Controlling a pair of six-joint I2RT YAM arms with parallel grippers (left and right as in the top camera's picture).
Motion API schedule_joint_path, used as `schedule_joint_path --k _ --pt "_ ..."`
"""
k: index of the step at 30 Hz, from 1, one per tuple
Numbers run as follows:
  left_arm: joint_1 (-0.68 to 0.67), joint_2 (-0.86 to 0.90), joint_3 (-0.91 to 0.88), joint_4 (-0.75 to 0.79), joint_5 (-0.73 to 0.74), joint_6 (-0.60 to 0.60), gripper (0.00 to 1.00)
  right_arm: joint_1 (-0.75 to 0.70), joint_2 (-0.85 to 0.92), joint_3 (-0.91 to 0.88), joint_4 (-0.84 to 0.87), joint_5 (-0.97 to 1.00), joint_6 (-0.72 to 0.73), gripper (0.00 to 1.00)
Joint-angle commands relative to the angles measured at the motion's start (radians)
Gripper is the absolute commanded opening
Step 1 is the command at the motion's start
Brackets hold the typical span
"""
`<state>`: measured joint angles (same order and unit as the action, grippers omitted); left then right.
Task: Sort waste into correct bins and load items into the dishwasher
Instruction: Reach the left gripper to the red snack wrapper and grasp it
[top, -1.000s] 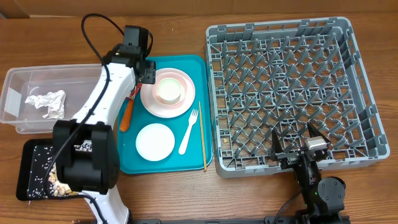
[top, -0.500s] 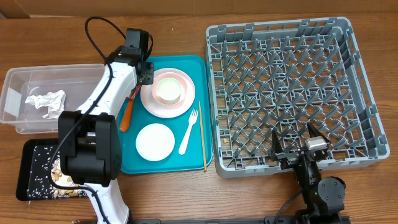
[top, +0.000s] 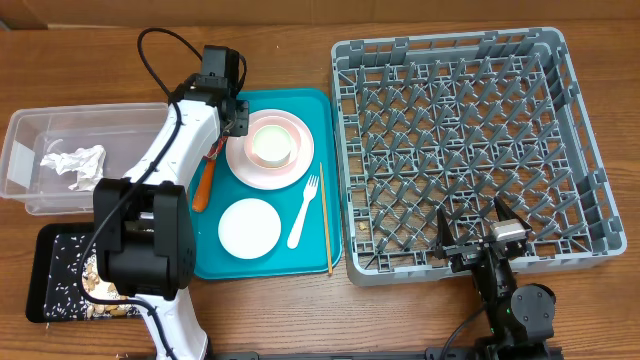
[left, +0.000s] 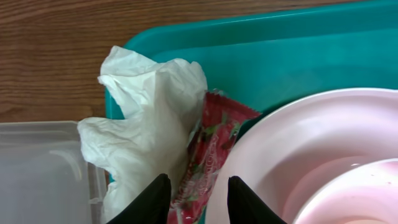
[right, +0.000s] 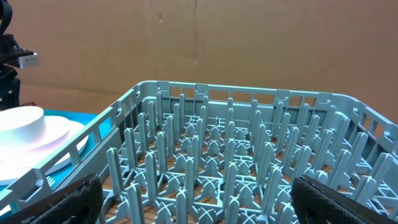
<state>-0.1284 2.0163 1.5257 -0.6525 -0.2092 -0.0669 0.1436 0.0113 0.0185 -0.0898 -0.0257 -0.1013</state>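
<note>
**Setting: wood surface, brown backdrop**

Item 1: surface, brown wood-grain finish, grain running left to right in the overhead view.
Item 2: flat brown backdrop, cardboard-like, faint vertical crease, right wrist view.
Lighting: even, soft; shadows faint.

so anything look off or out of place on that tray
At the left edge of the teal tray, a white napkin spills over the rim toward the clear tub, a red wrapper is wedged between it and the pink plate, and a wooden spoon lies by that rim.
</note>
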Motion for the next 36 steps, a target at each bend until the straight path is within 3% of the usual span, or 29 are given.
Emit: schedule_joint_path --k 1,19,36 --pt "0.006 0.015 0.016 0.006 0.029 0.008 0.31 -0.006 -0.008 -0.01 0.006 0.003 0.0 1.0" --pt "0.012 0.028 0.005 0.044 0.024 0.008 0.37 -0.006 -0.008 -0.01 0.006 0.003 -0.001 1.0" --pt "0.012 0.072 -0.008 0.055 0.024 0.008 0.29 -0.006 -0.008 -0.01 0.006 0.003 0.0 1.0"
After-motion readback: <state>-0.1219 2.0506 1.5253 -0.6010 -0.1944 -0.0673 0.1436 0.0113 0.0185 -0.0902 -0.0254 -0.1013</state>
